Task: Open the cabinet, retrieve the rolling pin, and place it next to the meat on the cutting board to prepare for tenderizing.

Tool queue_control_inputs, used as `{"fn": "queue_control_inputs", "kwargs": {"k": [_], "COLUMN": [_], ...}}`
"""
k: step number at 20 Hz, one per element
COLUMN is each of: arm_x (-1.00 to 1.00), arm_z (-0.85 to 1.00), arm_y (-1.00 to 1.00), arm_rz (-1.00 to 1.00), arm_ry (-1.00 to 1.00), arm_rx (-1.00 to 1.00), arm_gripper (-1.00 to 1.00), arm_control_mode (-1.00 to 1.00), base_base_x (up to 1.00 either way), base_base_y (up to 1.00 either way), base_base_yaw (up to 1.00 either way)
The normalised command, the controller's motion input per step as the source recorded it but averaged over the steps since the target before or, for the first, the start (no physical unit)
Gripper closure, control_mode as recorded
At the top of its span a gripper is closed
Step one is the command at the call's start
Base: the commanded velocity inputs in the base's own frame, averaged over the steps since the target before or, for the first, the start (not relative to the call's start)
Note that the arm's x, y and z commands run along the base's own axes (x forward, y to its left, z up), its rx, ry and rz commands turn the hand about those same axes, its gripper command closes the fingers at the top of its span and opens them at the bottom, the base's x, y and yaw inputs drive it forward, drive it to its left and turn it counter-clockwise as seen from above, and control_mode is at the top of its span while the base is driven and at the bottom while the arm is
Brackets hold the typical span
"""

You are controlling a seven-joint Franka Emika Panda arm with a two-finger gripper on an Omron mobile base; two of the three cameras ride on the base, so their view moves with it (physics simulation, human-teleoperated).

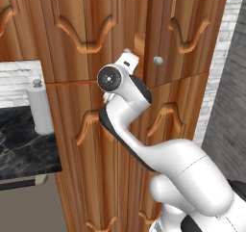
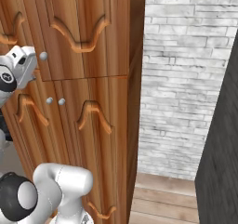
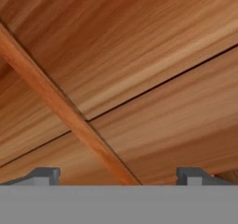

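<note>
The cabinet (image 1: pixel 86 14) is tall and reddish-brown, and its carved upper doors have a gap between them, the right one standing ajar. One round silver knob (image 1: pixel 158 60) sits just right of that gap. My gripper (image 1: pixel 130 58) is pressed close to the upper doors at the gap, at knob height. In the hand view the gripper (image 3: pixel 118 175) is open, its two dark fingertips (image 3: pixel 44 174) set wide apart with only wood grain and a lighter diagonal strip (image 3: pixel 69 116) close in front. Nothing is between the fingers. The rolling pin, the meat and the cutting board are out of view.
A white paper-towel roll (image 1: pixel 39 106) stands on a dark marble counter (image 1: pixel 24 149) left of the cabinet. Two small knobs (image 2: pixel 55 101) mark the lower doors. A white brick wall (image 2: pixel 186 79) and a dark panel (image 2: pixel 223 148) lie to the right.
</note>
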Motion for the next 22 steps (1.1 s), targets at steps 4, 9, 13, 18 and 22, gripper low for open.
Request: {"fn": "queue_control_inputs", "kwargs": {"k": [4,9,13,18,22], "arm_x": [0.01,0.00,-0.08,-0.57,-0.82], "arm_z": [-0.01,0.00,0.00,0.00,0.00], "arm_y": [-0.58,-0.70,-0.74,-0.97,-0.97], "arm_rz": [0.00,-0.01,-0.04,-0.09,-0.12], "arm_ry": [0.11,0.13,0.10,0.00,0.00], "arm_rx": [0.00,0.00,0.00,0.00,0.00], "arm_gripper": [-1.00,-1.00,-1.00,-1.00,-1.00], "arm_control_mode": [-1.00,-1.00,-1.00,-1.00,-1.00], "base_base_x": [0.00,0.00,0.00,0.00,0.00], "base_base_y": [0.00,0.00,0.00,0.00,0.00], "base_base_yaw": [0.00,0.00,0.00,0.00,0.00]}}
